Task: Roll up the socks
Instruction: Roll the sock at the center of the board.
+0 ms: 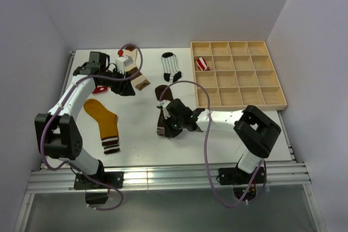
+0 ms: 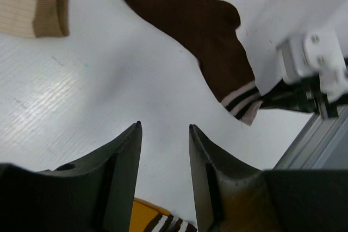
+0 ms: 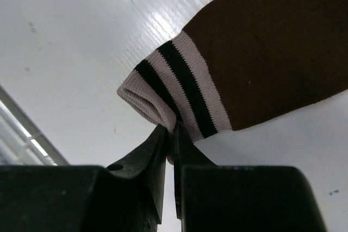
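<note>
The dark brown sock [image 1: 162,95] lies mid-table, its striped cuff [image 3: 174,80] toward the front. My right gripper [image 1: 169,126] is shut on the cuff's edge, its fingertips [image 3: 163,134] pinching the fabric. My left gripper [image 1: 123,86] is open and empty above the table at the back left, its jaws [image 2: 165,129] apart over bare surface. The mustard sock [image 1: 104,122] lies flat at the front left. The cream-and-brown sock [image 1: 139,78] and the white black-striped sock [image 1: 171,68] lie at the back. A red-white striped sock [image 1: 202,63] sits in the tray. A red sock [image 1: 99,88] peeks from under the left arm.
A wooden compartment tray [image 1: 237,104] stands at the back right. The left arm's cable loops over the back-left socks. The table's front rail runs by the arm bases. In the left wrist view the brown sock [image 2: 201,31] and the right arm [image 2: 312,74] show.
</note>
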